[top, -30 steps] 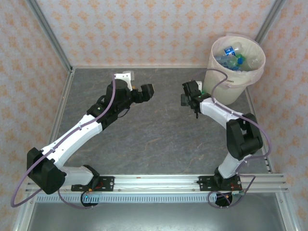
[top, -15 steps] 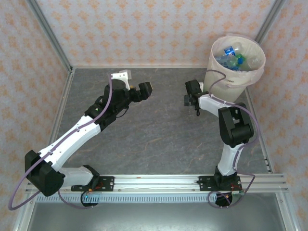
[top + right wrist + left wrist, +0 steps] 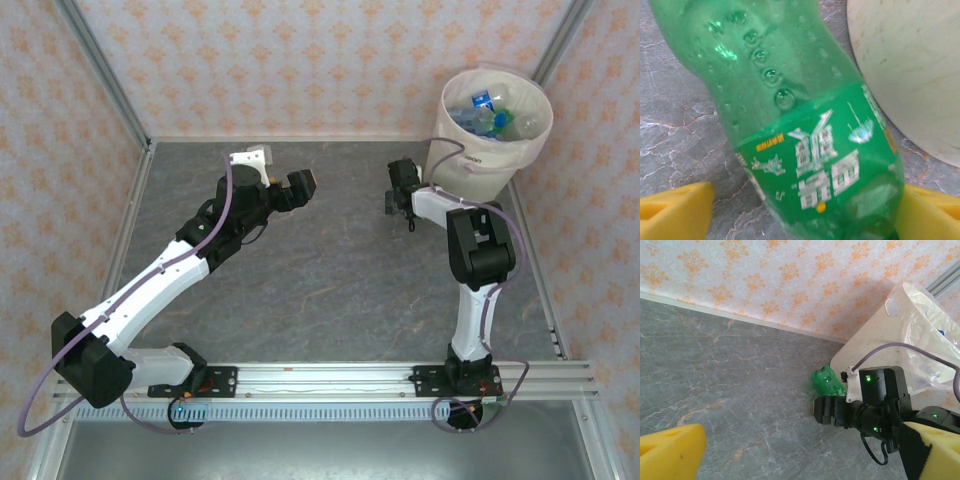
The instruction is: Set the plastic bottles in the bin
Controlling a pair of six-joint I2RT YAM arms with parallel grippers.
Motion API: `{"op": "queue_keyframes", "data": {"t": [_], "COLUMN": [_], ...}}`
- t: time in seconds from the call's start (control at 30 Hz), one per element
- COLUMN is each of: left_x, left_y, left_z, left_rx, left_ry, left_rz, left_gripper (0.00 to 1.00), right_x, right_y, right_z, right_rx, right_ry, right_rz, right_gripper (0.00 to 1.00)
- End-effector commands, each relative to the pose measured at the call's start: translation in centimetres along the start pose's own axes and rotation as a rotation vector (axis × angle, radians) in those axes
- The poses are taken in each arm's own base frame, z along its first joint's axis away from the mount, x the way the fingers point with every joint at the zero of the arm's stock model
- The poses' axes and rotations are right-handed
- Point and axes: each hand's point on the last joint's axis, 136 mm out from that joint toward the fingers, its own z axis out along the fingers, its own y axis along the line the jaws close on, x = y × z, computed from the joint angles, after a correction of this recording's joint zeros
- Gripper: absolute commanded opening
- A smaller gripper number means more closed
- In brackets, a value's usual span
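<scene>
A green plastic bottle (image 3: 805, 130) with a green label lies on the grey table right beside the cream-white bin (image 3: 910, 65). My right gripper (image 3: 800, 215) is open around the bottle's labelled end. Its right yellow pad (image 3: 932, 215) is against the bottle, and its left pad (image 3: 675, 210) stands a little apart. In the left wrist view the same green bottle (image 3: 827, 382) lies at the foot of the bin (image 3: 875, 345), just beyond the right gripper (image 3: 832, 412). From above, the bin (image 3: 480, 175) holds several bottles (image 3: 495, 110). My left gripper (image 3: 300, 185) hovers open and empty over the table's middle back.
The patterned back wall (image 3: 320, 70) and a metal corner post (image 3: 555, 40) stand close behind the bin. Open grey tabletop (image 3: 320, 270) lies between the two arms. The right arm's purple cable (image 3: 445, 150) loops by the bin's wall.
The right arm has folded in toward the bin and its gripper has come around the green bottle, jaws narrowing slightly. The left gripper shifted a little at first, then stayed still.
</scene>
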Motion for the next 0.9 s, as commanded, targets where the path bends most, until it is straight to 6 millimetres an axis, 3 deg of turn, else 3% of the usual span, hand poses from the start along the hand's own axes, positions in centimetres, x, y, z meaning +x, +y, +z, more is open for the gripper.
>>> {"op": "queue_keyframes", "data": {"t": [0.0, 0.27, 0.47, 0.8, 0.87], "left_x": [-0.6, -0.5, -0.4, -0.3, -0.2], "left_y": [0.7, 0.8, 0.6, 0.4, 0.4], "left_z": [-0.8, -0.6, -0.5, -0.7, -0.7], "left_rx": [-0.032, -0.034, -0.024, -0.009, -0.008], "left_ry": [-0.019, -0.019, -0.015, -0.010, -0.009], "left_rz": [-0.015, -0.015, -0.011, -0.010, -0.009], "left_gripper": [0.99, 0.99, 0.99, 0.99, 0.99], "right_x": [0.2, 1.1, 2.1, 1.1, 0.8], "right_y": [0.6, 1.1, 0.9, 0.3, 0.4], "right_z": [0.7, -0.4, -1.2, -4.1, -4.9], "right_rx": [-0.040, -0.083, -0.095, -0.100, -0.103], "right_ry": [0.030, 0.020, 0.017, -0.055, -0.076], "right_rz": [0.014, 0.046, 0.064, 0.103, 0.107], "right_gripper": [0.85, 0.73, 0.55, 0.22, 0.21]}}
